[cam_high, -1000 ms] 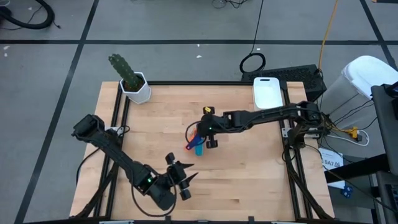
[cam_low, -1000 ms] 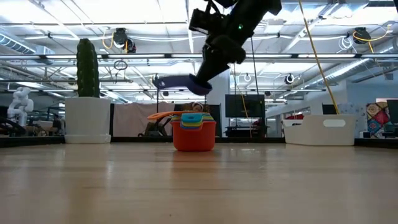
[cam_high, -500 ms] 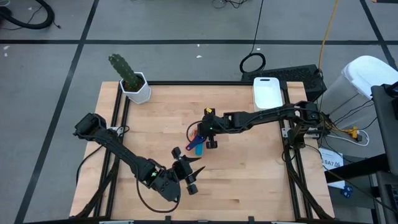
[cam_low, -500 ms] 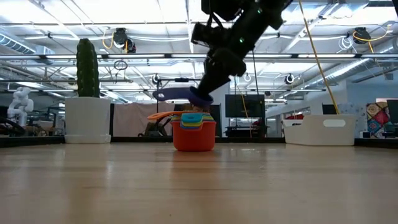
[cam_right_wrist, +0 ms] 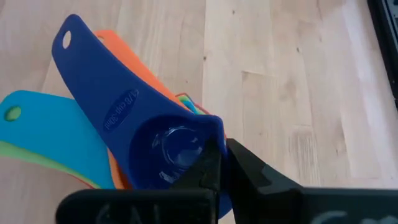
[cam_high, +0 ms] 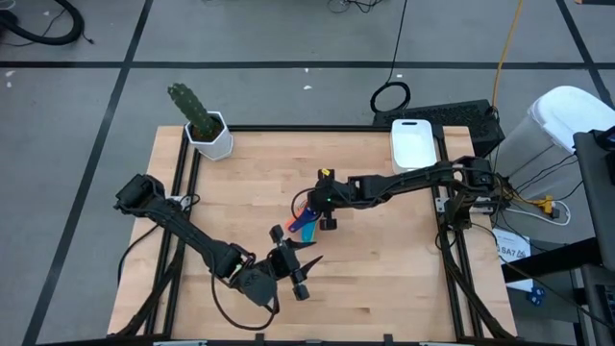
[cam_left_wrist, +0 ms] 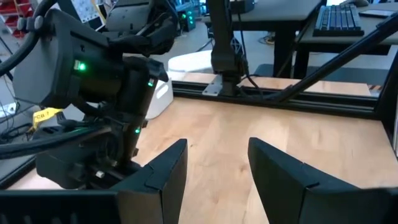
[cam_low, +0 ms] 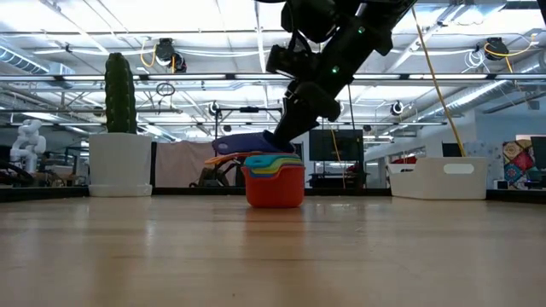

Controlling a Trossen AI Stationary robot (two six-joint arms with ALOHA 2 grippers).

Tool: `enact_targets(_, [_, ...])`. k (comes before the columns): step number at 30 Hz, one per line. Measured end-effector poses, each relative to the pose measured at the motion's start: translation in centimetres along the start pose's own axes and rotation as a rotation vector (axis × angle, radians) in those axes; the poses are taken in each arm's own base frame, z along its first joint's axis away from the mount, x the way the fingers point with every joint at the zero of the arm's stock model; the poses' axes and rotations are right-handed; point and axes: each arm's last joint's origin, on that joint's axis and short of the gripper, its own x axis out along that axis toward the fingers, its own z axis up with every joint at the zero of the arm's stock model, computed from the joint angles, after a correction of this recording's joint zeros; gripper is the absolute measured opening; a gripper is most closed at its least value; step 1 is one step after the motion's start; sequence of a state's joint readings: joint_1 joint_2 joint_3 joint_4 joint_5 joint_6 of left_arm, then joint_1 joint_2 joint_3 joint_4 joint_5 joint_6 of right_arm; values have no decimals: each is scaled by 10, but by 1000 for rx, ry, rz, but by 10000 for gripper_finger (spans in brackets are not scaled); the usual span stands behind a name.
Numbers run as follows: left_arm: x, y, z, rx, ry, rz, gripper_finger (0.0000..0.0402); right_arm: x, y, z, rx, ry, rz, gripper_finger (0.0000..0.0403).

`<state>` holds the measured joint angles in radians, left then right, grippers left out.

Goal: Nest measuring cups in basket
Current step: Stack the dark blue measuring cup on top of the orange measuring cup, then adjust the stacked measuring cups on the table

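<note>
Lowered dark blue cup (cam_right_wrist: 163, 147) in right hand (cam_right_wrist: 219, 163)

The dark blue measuring cup (cam_right_wrist: 134, 134) bears raised handle lettering, roughly "1/8 cup 30ml", barely legible.

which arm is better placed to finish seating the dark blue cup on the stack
Right. The right gripper is shut on the dark blue cup's rim, right over the nested stack at mid-table. The left gripper is open, holds nothing and sits off to the near side.
</note>
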<state>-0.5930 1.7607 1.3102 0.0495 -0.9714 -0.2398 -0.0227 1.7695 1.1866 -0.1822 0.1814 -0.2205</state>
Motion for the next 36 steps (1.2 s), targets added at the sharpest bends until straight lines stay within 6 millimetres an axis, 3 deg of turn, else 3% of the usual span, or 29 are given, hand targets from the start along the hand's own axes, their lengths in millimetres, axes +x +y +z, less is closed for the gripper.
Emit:
enact_targets(4, [0,0,0,-2,0,0,175,0,0,2,18,-22,-3,36])
enact_targets(13, [-1,-1,0,-5,0,-3,175,0,-1,3,43,-33,-9,147])
enact_targets(19, [-1,0,-3,18,17,1,175,-4,-3,4,37,-18,-88,192])
enact_targets(23, [1,6,-14,77,99,31,175,-25,-6,11,40,-61,-90,202])
enact_targets(28, [6,21,-29,79,213,109,175,-69,-5,14,47,-71,-69,202])
enact_targets(32, [15,32,-32,-13,244,173,175,-99,1,6,88,-25,-34,199])
enact_targets(36, [26,43,-30,-84,239,223,175,-113,10,-16,152,12,-9,200])
